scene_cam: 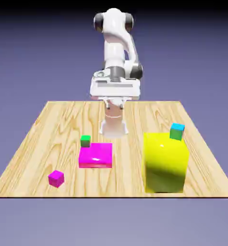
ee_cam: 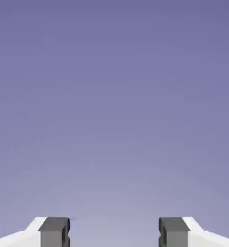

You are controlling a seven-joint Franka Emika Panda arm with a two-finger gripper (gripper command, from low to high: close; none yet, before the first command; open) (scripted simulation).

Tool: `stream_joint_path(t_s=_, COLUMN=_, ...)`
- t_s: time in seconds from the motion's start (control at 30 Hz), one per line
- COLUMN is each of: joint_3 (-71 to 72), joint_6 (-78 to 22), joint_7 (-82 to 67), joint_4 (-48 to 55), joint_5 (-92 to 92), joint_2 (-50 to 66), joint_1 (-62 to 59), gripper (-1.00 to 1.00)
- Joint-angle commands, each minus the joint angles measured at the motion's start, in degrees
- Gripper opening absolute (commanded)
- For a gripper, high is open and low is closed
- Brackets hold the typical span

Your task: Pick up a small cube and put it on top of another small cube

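Plainly, the jaws are seen in the hand view standing well apart with nothing between the two grey fingertips [ee_cam: 54, 231]; only the blue-violet backdrop fills that view, with a sliver of yellow at its lower left corner. In the exterior view the gripper [scene_cam: 114, 130] is held near the robot's base, at the far part of the wooden surface [scene_cam: 34, 144], well apart from every cube. The small magenta cube [scene_cam: 56, 178] lies alone near the front edge at the exterior view's left. A small green cube [scene_cam: 85, 141] sits just behind a flat magenta slab [scene_cam: 95, 155], and a green-and-cyan cube [scene_cam: 176, 131] shows behind the top of the large yellow block [scene_cam: 165, 162]. The approach step is judged barely begun: next, the hand must be tipped downward and brought over the magenta cube.
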Motion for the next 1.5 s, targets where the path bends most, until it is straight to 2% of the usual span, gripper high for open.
stream_joint_path(t_s=0.0, joint_3=-2.1, joint_6=-1.0, joint_7=-2.0, joint_4=1.0, joint_5=0.0, joint_2=-0.9, joint_1=1.2, gripper=0.00)
stream_joint_path(t_s=1.47, joint_3=-93.4, joint_6=-45.7, joint_7=-90.3, joint_4=42.9, joint_5=-0.3, joint_2=-38.9, joint_1=53.8, gripper=0.00)
